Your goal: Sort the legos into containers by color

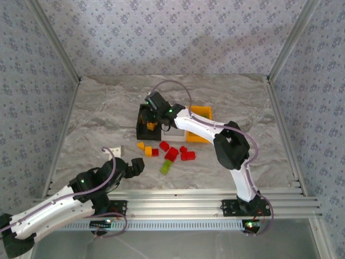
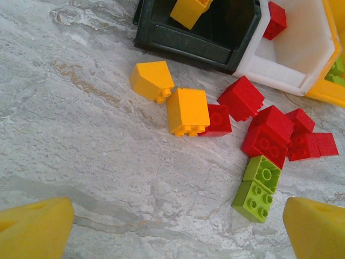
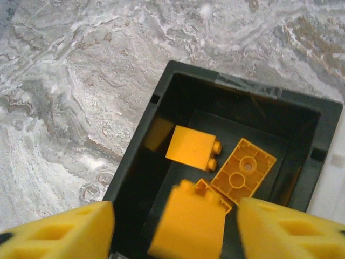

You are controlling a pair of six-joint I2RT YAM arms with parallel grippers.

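Note:
My right gripper [image 3: 175, 232] hangs over the black bin [image 3: 140, 156] with its jaws open. A blurred orange-yellow brick [image 3: 188, 226] sits loose between the fingers, with a gap on each side. Three more orange-yellow bricks [image 3: 191, 147] lie on the bin floor. On the table, two orange-yellow bricks [image 2: 187, 110], several red ones [image 2: 269, 135] and two lime green ones [image 2: 257, 189] lie near the bins. The white bin [image 2: 291, 65] holds a red brick [image 2: 276, 20]. Beside it stands the orange-yellow bin [image 2: 329, 91]. My left gripper [image 2: 178, 232] is open, well above bare table short of the pile.
A small white piece [image 1: 116, 151] lies on the marble table left of the bricks. Metal frame rails [image 1: 62, 65] and patterned walls close in the table. The right arm [image 1: 202, 125] stretches across the white and orange-yellow bins.

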